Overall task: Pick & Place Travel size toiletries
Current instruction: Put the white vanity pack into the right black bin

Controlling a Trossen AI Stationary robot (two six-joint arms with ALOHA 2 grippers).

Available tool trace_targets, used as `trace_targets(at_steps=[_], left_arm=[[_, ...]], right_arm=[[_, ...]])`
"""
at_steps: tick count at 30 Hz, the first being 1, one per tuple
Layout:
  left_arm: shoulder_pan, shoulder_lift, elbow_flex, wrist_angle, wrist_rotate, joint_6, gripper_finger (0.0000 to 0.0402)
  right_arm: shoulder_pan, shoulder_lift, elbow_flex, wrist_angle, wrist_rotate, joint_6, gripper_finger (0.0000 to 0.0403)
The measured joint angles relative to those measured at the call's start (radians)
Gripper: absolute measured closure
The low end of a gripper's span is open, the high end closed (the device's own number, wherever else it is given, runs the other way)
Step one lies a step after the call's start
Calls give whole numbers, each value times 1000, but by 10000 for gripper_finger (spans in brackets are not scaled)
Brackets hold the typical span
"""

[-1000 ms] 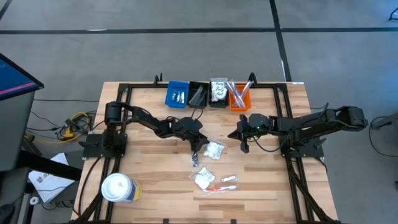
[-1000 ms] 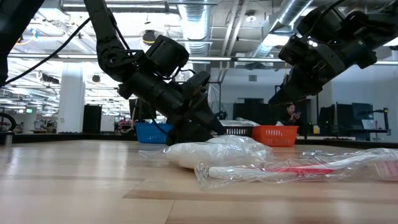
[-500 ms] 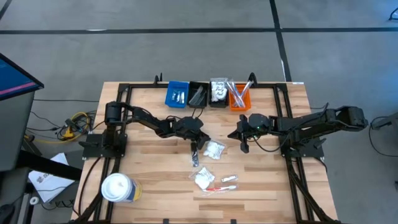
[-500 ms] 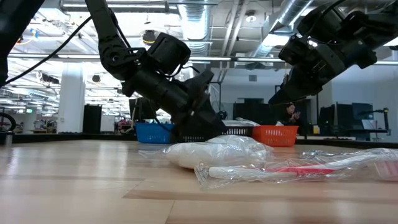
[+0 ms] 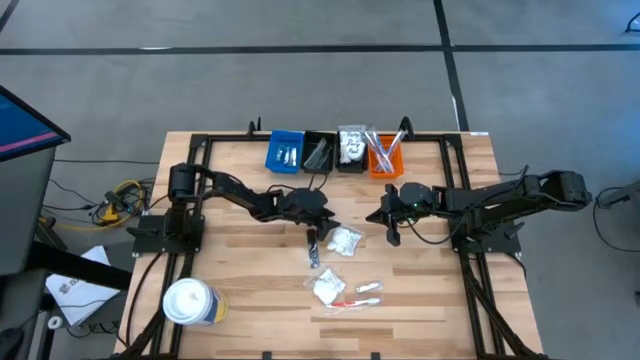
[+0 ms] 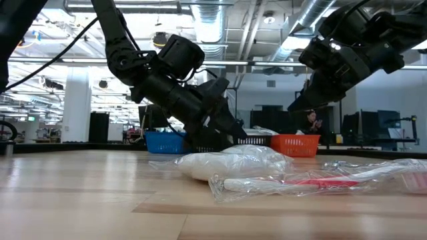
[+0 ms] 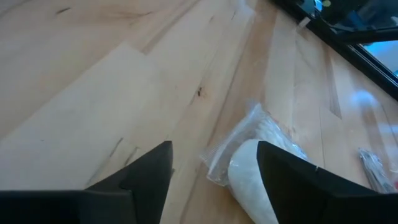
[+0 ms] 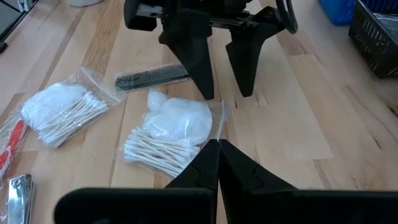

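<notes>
Your left gripper [image 8: 221, 62] hangs spread over the swab sachet [image 8: 168, 134]; right gripper [image 8: 217, 155] is pinched together, empty.

Bin contents [image 5: 337, 150] too small to tell; left wrist view cuts off cotton sachet [image 7: 261, 171]; white tub [image 5: 188, 302] label unreadable.

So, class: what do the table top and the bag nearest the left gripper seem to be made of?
Table top: apparently wood with a smooth pale finish; grain lines and plank seams show.
Bag: likely thin clear plastic film, glossy and crinkled; the white cotton swabs inside show through.
</notes>
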Motion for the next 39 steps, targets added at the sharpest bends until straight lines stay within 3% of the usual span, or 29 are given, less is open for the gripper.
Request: trace_targets(at_steps=[5, 13, 19, 23, 29, 39], left_arm=[[-8, 0, 3, 0, 0, 0, 168], [-16, 110, 107, 3, 63, 30, 189], [-11, 118, 122, -13, 74, 24, 203], [-15, 102, 118, -45, 79, 19, 247], [-14, 102, 118, -48, 93, 46, 385], [-63, -78, 87, -54, 93, 100, 400]], right_arm=[[0, 0, 0, 6, 0, 0, 402], [1, 0, 0, 12, 0, 1, 402], [1, 0, 0, 0, 0, 1, 402], [1, 0, 0, -5, 0, 0, 402], [1, 0, 0, -5, 0, -1, 402], [1, 0, 0, -13, 0, -18, 402]])
